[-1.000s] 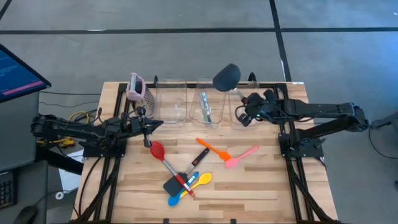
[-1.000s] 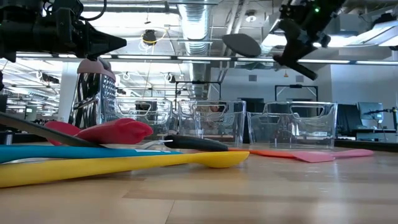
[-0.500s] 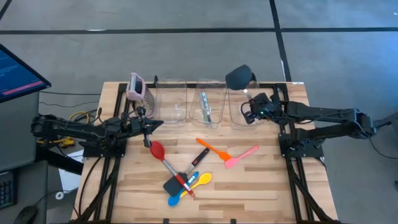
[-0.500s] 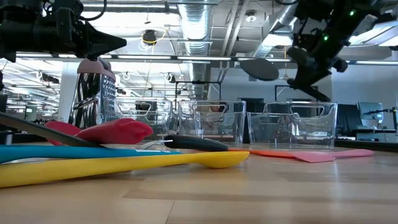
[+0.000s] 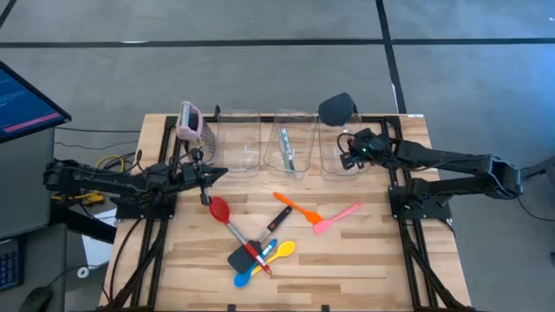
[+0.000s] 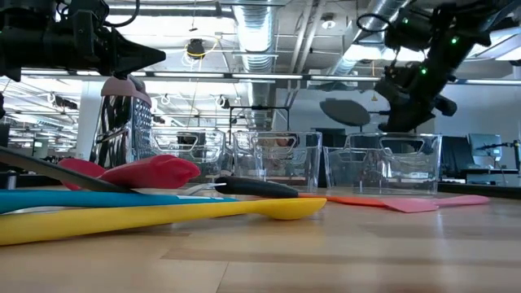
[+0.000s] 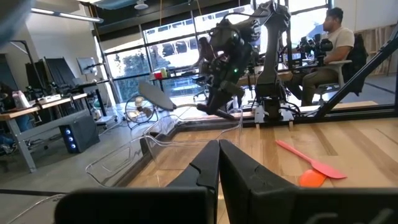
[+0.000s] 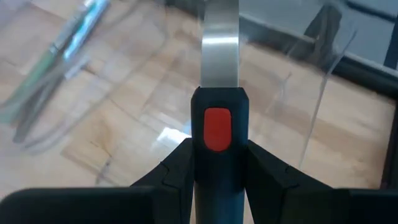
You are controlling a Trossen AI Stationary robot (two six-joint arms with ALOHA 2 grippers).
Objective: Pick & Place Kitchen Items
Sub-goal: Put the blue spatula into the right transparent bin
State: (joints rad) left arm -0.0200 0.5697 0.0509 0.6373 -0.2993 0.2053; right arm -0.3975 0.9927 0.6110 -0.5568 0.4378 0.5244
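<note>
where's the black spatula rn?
In the right pincer, held above the rightmost clear bin at the table's back edge; the black spatula has its head up past the bin.

A wooden table (image 5: pixel 364 260) carries three clear bins (image 5: pixel 286 147) in a row at the back, a grater (image 5: pixel 191 122) beside them, and loose utensils: orange (image 5: pixel 297 208) and pink spatulas (image 5: pixel 336 217), red spoon (image 5: pixel 218 209), black spatula (image 5: pixel 240 257), blue (image 5: pixel 244 278) and yellow spoons (image 5: pixel 283 250).
</note>
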